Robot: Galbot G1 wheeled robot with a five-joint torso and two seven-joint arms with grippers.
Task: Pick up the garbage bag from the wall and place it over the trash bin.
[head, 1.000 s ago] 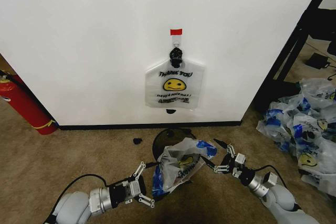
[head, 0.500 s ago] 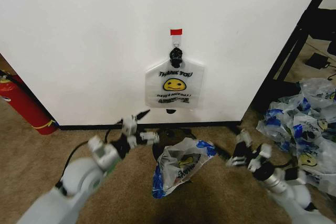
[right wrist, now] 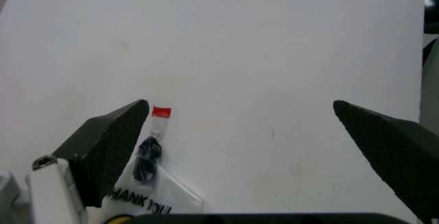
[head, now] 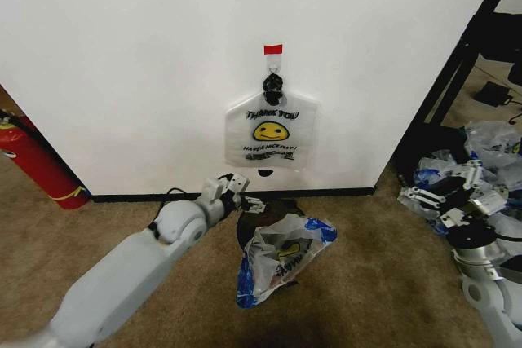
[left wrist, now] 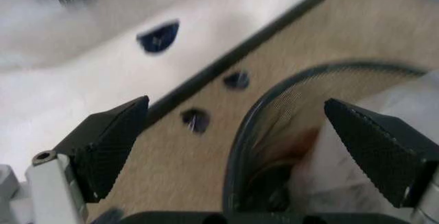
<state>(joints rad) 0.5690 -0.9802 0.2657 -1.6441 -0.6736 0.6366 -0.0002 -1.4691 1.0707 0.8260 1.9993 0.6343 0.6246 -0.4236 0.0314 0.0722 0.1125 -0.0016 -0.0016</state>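
The garbage bag [head: 272, 132], white with a yellow smiley and "THANK YOU" print, hangs by a dark knot from a hook under red tape [head: 273, 49] on the white wall [head: 147, 63]. It also shows in the right wrist view, the garbage bag [right wrist: 151, 196] low under the tape. Below it stands the dark round trash bin [head: 257, 219], with another such bag [head: 281, 258] draped over its front. My left gripper [head: 244, 194] is open just above the bin's back rim [left wrist: 274, 126], near the black baseboard [left wrist: 240, 49]. My right gripper [head: 447, 195] is open, far right of the bin, facing the wall.
A red fire extinguisher [head: 37, 165] leans at the wall's left end. A big heap of similar bags [head: 489, 177] lies on the carpet at the right, beside a black frame leg [head: 453, 71]. Bare carpet lies left of and in front of the bin.
My left arm lowered a little from beside the bin and reached forward to the bin's back rim by the baseboard. My right arm swung right, away from the bin, toward the heap.
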